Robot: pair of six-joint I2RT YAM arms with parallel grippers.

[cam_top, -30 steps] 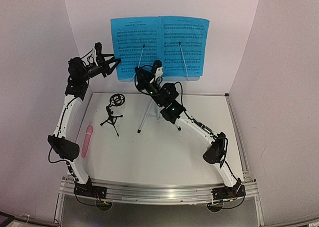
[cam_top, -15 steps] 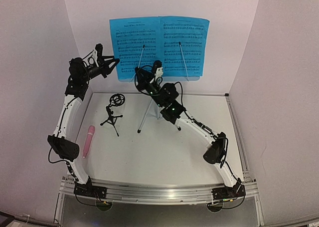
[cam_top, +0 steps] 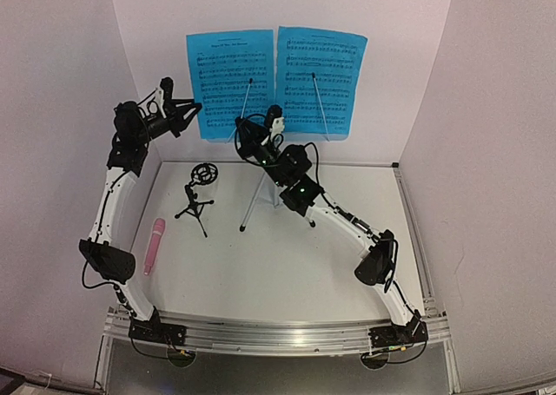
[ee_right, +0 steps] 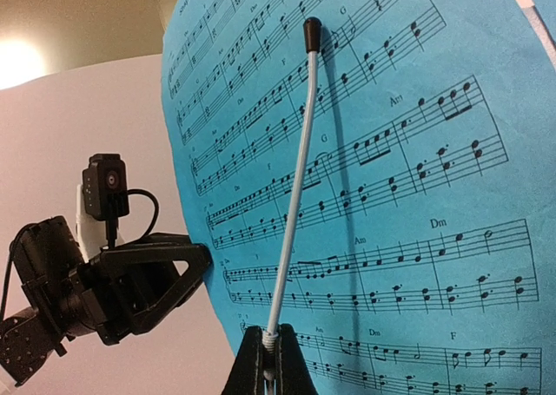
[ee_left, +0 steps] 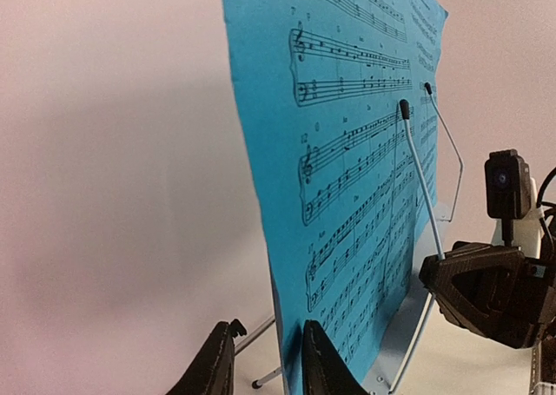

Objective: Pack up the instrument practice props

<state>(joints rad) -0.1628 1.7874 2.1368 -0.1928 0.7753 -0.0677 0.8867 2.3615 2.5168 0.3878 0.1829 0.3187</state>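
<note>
Two sheet-music pages at 12 o'clock are bright blue, printed with black staves, notes and chord letters: the left page (cam_top: 230, 84) and the right page (cam_top: 320, 82). A retaining wire (ee_right: 291, 195) across the left page is silvery white with a black tip. The music stand (cam_top: 252, 206) has silver legs and a pale ledge. At 10 o'clock on the white tabletop (cam_top: 287, 265) the tripod mic stand (cam_top: 197, 197) is all black. At 8 o'clock the toy microphone (cam_top: 154, 246) is pink. Both arms are white with black joints. The left end effector (ee_left: 271, 325) and right end effector (ee_right: 268, 339) are black.
</note>
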